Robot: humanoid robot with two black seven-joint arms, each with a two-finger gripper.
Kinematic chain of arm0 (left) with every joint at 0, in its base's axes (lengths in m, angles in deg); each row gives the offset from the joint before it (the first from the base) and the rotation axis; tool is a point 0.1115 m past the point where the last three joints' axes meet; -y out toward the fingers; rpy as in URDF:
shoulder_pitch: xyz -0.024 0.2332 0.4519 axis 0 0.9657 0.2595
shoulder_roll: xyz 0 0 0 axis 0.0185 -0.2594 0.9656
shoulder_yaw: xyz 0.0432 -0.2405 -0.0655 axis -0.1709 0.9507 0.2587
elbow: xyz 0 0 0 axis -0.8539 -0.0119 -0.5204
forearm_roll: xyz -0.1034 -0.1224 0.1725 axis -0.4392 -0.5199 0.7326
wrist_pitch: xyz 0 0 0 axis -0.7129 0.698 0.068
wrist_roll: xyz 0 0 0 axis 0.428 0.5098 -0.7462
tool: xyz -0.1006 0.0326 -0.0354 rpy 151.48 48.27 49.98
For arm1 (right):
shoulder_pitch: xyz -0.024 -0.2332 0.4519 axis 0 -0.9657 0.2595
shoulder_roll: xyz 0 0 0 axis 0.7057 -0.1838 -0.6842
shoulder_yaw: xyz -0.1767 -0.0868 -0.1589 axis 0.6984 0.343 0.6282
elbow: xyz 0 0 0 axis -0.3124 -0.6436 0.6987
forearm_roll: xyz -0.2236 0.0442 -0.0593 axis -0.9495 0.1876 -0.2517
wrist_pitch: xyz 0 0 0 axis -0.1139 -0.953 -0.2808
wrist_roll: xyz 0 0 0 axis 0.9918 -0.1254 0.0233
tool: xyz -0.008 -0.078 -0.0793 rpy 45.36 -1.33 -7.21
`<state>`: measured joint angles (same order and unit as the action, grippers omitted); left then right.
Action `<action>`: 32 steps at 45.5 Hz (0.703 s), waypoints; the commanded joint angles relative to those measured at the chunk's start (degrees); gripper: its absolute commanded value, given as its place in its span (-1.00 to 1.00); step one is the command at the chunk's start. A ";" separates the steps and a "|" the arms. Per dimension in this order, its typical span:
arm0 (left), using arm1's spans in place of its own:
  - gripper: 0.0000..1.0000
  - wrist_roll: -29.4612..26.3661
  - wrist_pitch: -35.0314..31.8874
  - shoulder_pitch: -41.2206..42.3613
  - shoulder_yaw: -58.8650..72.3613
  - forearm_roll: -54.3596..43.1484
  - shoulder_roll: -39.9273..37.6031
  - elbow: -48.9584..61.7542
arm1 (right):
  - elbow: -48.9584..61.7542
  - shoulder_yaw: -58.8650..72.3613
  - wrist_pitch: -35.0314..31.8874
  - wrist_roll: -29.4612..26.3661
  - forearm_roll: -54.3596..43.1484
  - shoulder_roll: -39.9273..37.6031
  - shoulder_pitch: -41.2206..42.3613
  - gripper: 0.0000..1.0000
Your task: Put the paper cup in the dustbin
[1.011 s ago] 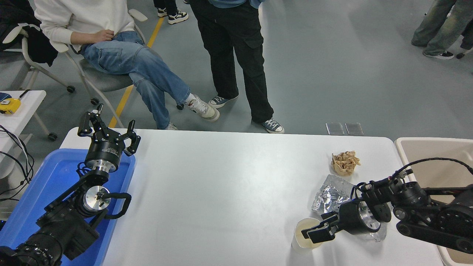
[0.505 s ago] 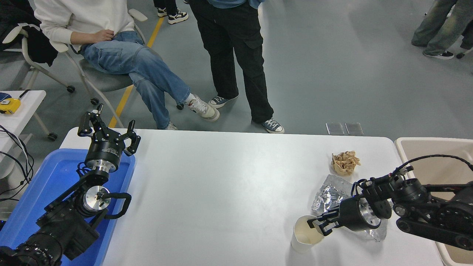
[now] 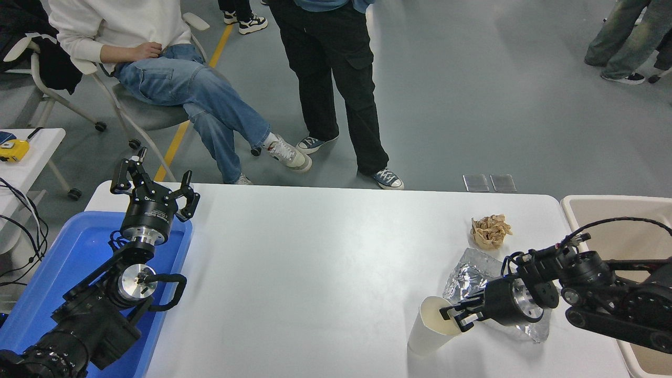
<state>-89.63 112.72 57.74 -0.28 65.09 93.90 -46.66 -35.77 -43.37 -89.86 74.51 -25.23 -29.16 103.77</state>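
The white paper cup (image 3: 426,333) with a cream inside is near the table's front right, tilted with its mouth up and to the right. My right gripper (image 3: 455,316) reaches in from the right and is shut on the cup's rim, one finger inside the mouth. The beige dustbin (image 3: 609,200) stands past the table's right end, partly hidden behind my right arm. My left gripper (image 3: 152,181) is parked open at the lower left, above the blue tray.
A crumpled brown paper wad (image 3: 489,231) and a sheet of crinkled foil (image 3: 470,275) lie just beyond the cup, the foil partly under my right wrist. A blue tray (image 3: 73,247) sits at the left. People stand and sit beyond the white table (image 3: 315,262).
My right gripper closed on the cup's rim and barely moved. The cup now leans and shows more of its side. The left arm has not moved.
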 commanded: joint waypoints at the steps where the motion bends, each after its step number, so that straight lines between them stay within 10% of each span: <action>1: 1.00 0.00 0.02 0.00 0.00 0.00 0.06 0.00 | -1.81 -0.10 -0.39 0.06 1.99 -2.03 2.68 -1.00; 32: 1.00 0.00 0.02 0.00 0.09 0.00 0.06 0.00 | -12.36 -2.29 -11.02 0.68 11.84 -17.41 24.92 -1.00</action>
<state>-89.63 112.72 57.74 -0.28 65.10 93.93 -46.66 -45.40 -43.74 -94.75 75.00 -15.71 -40.92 120.66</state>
